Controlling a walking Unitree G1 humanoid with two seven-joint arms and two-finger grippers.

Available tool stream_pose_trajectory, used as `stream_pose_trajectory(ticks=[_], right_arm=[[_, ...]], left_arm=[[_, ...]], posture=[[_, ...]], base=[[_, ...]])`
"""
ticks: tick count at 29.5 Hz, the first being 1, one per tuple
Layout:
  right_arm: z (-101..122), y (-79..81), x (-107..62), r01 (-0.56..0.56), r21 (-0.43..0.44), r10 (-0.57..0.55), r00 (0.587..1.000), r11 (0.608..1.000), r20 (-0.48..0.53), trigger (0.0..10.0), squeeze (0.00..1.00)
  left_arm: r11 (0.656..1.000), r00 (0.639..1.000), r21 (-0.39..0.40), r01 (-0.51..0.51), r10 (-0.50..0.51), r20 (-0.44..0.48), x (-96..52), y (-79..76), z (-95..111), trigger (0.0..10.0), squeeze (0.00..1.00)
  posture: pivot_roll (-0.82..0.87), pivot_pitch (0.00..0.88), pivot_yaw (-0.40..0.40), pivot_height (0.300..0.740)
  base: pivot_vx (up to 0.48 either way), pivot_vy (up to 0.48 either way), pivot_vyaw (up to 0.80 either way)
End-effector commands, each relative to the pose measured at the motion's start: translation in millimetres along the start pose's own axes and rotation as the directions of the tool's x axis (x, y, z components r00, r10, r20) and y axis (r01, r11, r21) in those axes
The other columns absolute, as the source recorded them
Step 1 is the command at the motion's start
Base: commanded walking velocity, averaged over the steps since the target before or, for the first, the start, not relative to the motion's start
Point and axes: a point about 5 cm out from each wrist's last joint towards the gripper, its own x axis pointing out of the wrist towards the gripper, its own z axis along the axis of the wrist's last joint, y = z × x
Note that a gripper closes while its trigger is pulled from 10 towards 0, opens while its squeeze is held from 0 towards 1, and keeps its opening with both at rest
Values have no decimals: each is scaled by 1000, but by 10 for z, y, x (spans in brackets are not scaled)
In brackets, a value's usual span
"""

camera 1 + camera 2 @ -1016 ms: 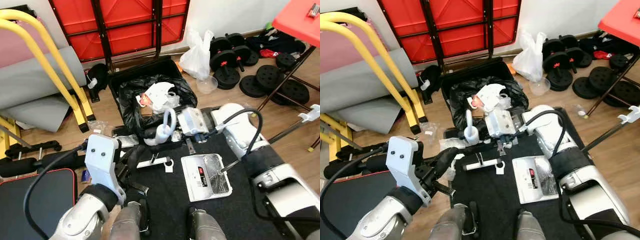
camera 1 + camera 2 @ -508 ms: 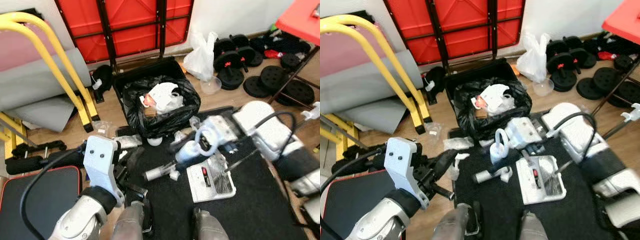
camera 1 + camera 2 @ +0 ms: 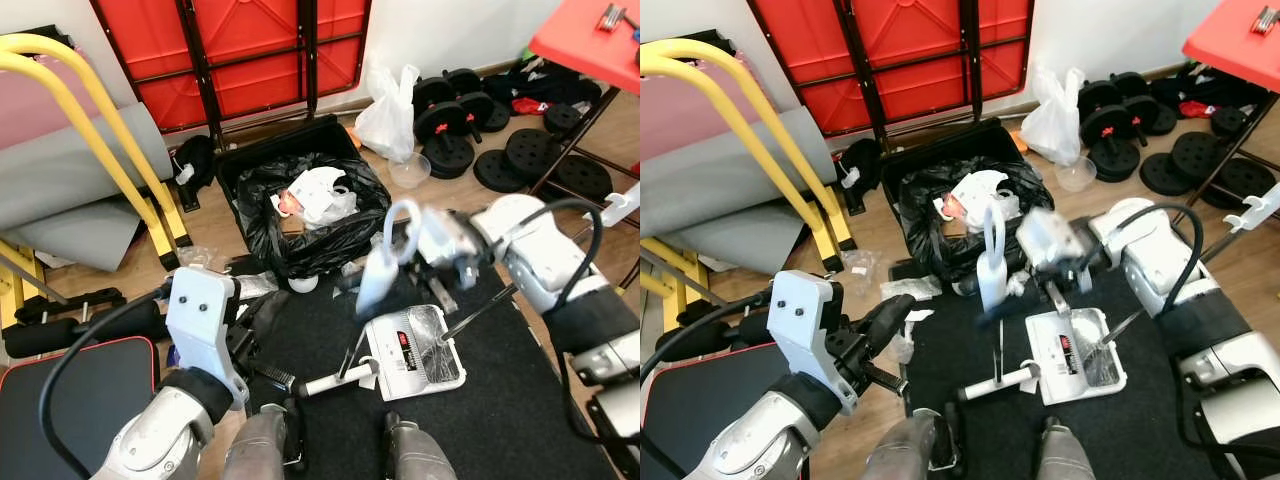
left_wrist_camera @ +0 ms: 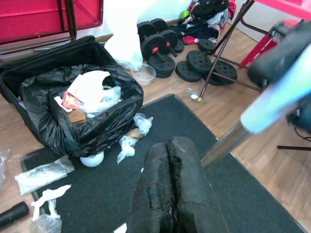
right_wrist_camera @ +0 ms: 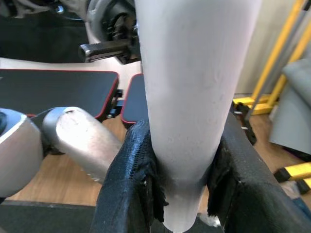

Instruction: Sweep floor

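On the black floor mat [image 3: 520, 420], a white dustpan [image 3: 415, 352] is lying. The right pincer [image 5: 180, 194] is clamping the pale broom handle [image 3: 382, 262]. The left pincer [image 4: 172, 194] is hanging pressed together, holding nothing.

Right gripper [image 5: 180, 184] is clamping a fat white handle [image 5: 192, 92], black fingers [image 5: 129, 189] pressing on both sides. At 9 o'clock a silver robot limb [image 5: 73, 141] is stretching over the wooden floor [image 5: 53, 187]. A black red-edged mat [image 5: 53, 90] is lying behind it, and yellow tubing [image 5: 277, 63] is showing at 3 o'clock.
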Motion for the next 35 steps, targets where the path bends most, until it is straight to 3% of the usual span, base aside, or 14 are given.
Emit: stream_pose_trajectory(ticks=[1, 5, 6, 10, 13, 18, 19, 21, 22, 24, 25, 27, 35], right_arm=[[99, -24, -42, 22, -12, -22, 999, 1000, 44, 10000, 0], [334, -106, -158, 111, -37, -106, 986, 993, 131, 10000, 0], [467, -168, -211, 196, -63, -181, 965, 979, 188, 10000, 0], [608, -254, -250, 324, -91, -292, 921, 942, 258, 10000, 0], [661, -310, -167, 425, -92, -381, 874, 901, 303, 10000, 0], [654, -330, -51, 501, -77, -456, 833, 862, 312, 10000, 0], [606, -360, 27, 572, -16, -543, 787, 820, 295, 10000, 0], [606, -360, 27, 572, -16, -543, 787, 820, 295, 10000, 0], [481, -401, 164, 680, 140, -690, 681, 720, 245, 10000, 0], [481, -401, 164, 680, 140, -690, 681, 720, 245, 10000, 0], [418, -393, 236, 709, 198, -735, 641, 677, 219, 10000, 0], [352, -358, 348, 735, 255, -778, 595, 628, 202, 10000, 0], [296, -327, 463, 767, 276, -815, 554, 579, 168, 10000, 0]], left_arm=[[1000, 999, -10, 25, -25, -25, -10, -21, -47, 10000, 0], [1000, 999, -12, 26, -26, -26, 1, -23, -60, 10000, 0], [1000, 999, -11, 26, -26, -26, 11, -24, -71, 10000, 0], [1000, 999, -1, 27, -27, -27, 30, -22, -87, 10000, 0], [1000, 999, 15, 26, -25, -26, 47, -16, -95, 10000, 0], [999, 1000, 30, 16, -15, -21, 62, -1, -93, 10000, 0], [999, 1000, 44, -17, 18, -12, 64, 40, -78, 10000, 0], [999, 1000, 44, -17, 18, -12, 64, 40, -78, 10000, 0], [991, 995, 88, -103, 103, 4, 68, 166, -39, 10000, 0], [991, 995, 88, -103, 103, 4, 68, 166, -39, 10000, 0], [984, 990, 107, -143, 142, 12, 76, 232, -24, 10000, 0], [976, 983, 122, -183, 178, 47, 89, 316, 31, 10000, 0], [970, 980, 146, -193, 184, 74, 135, 338, 60, 10000, 0]], posture=[[41, 266, 21, 740], [33, 254, 17, 740], [27, 236, 13, 740], [22, 220, 11, 740], [19, 201, 8, 740], [15, 191, 2, 740], [11, 182, -3, 740], [11, 182, -3, 740], [6, 169, -11, 740], [6, 169, -11, 740], [4, 163, -15, 740], [-4, 154, -15, 740], [-16, 128, -16, 740]], base=[[0, 0, 0], [0, 0, 0], [0, 0, 0], [0, 0, 0], [0, 0, 0], [0, 0, 0], [0, 0, 0], [0, 0, 0], [0, 480, 0], [0, 480, 0], [0, 480, 0], [0, 240, 0], [0, 0, 0]])
